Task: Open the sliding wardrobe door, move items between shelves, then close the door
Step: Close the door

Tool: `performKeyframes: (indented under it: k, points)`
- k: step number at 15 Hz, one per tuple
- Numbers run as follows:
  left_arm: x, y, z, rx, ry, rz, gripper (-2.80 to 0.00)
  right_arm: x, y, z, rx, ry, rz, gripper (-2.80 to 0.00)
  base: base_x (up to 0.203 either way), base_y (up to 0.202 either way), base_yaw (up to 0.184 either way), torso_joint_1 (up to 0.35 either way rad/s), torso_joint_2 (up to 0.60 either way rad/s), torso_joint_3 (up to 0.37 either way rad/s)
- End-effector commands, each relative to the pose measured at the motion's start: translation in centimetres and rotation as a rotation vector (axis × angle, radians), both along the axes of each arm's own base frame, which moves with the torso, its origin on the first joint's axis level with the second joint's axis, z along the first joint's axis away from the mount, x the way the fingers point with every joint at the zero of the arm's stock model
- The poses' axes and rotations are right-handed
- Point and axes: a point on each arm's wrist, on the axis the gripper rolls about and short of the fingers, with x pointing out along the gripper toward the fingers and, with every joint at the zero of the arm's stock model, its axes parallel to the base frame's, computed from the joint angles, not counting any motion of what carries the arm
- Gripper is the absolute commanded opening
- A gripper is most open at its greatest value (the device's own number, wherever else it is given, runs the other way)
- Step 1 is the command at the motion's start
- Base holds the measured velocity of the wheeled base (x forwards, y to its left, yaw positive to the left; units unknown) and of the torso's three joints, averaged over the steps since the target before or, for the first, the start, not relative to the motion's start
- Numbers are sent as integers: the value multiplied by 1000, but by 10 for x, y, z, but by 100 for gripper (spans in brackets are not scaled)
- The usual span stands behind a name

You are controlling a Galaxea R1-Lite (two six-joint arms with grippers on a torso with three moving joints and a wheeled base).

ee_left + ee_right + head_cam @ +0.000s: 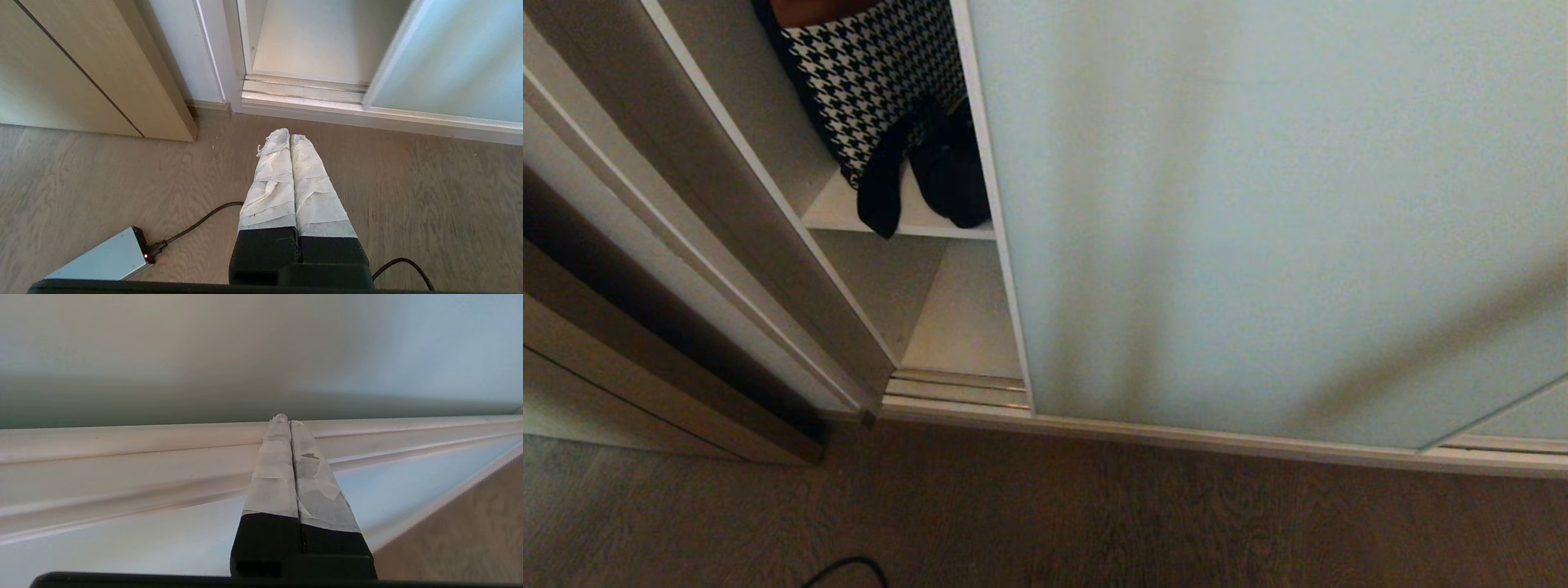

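Note:
The sliding wardrobe door (1258,204), frosted pale blue-green glass in a cream frame, covers most of the wardrobe, leaving a narrow gap at its left. In that gap a floppy black bag (952,175) lies on a white shelf (837,208), its strap (882,188) drooping over the front edge. Below is another white board (968,318). Neither arm shows in the head view. My right gripper (286,418) is shut and empty, its taped tips close against the door's cream frame (122,457). My left gripper (284,136) is shut, parked low over the floor.
A black-and-white houndstooth item (874,73) stands behind the bag. The door's bottom track (956,390) runs along the wood floor (1094,514). A beige door (81,73) stands left of the wardrobe. A silver box (102,257) and black cable (196,224) lie on the floor.

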Motion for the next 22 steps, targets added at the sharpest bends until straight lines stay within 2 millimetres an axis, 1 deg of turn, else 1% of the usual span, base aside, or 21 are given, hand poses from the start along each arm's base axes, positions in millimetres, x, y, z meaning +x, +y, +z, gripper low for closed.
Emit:
performKeyframes:
  k: [1, 3, 6, 8, 9, 10, 12, 13, 14, 15, 16, 18, 20, 22]
  points:
    - [0, 0, 0, 0, 1, 1, -280, -4, 23, 15, -24, -11, 30, -280, 0, 0, 0, 0, 0, 0]
    - [0, 0, 0, 0, 1, 1, -280, -8, 44, 21, -45, -9, 52, -280, 0, 0, 0, 0, 0, 0]
    - [0, 0, 0, 0, 1, 1, -280, -19, 79, 35, -70, -17, 82, -280, 0, 0, 0, 0, 0, 0]
    - [0, 0, 0, 0, 1, 1, -280, -26, 91, 44, -92, -31, 83, -280, 0, 0, 0, 0, 0, 0]
    - [0, 0, 0, 0, 1, 1, -280, -29, 90, 47, -103, -37, 74, -280, 0, 0, 0, 0, 0, 0]
    - [0, 0, 0, 0, 1, -1, -280, -35, 84, 48, -115, -43, 45, -280, 0, 0, 0, 0, 0, 0]
    - [0, 0, 0, 0, 1, 1, -280, -58, 61, 53, -173, -75, -50, -280, 0, 0, 0, 0, 0, 0]
    - [0, 0, 0, 0, 1, 1, -280, -69, 54, 58, -234, -103, -90, -280, 0, 0, 0, 0, 0, 0]
    - [0, 0, 0, 0, 1, 1, -280, -80, 52, 66, -313, -139, -124, -280, 0, 0, 0, 0, 0, 0]
    - [0, 0, 0, 0, 1, -1, -280, -88, 55, 74, -397, -179, -145, -280, 0, 0, 0, 0, 0, 0]
    - [0, 0, 0, 0, 1, 1, -280, -95, 62, 79, -462, -209, -157, -280, 0, 0, 0, 0, 0, 0]
    - [0, 0, 0, 0, 1, 1, -280, -109, 84, 98, -594, -271, -173, -280, 0, 0, 0, 0, 0, 0]
    - [0, 0, 0, 0, 1, 1, -280, -120, 103, 115, -655, -295, -181, -280, 0, 0, 0, 0, 0, 0]
    - [0, 0, 0, 0, 1, -1, -280, -134, 128, 135, -685, -316, -191, -280, 0, 0, 0, 0, 0, 0]
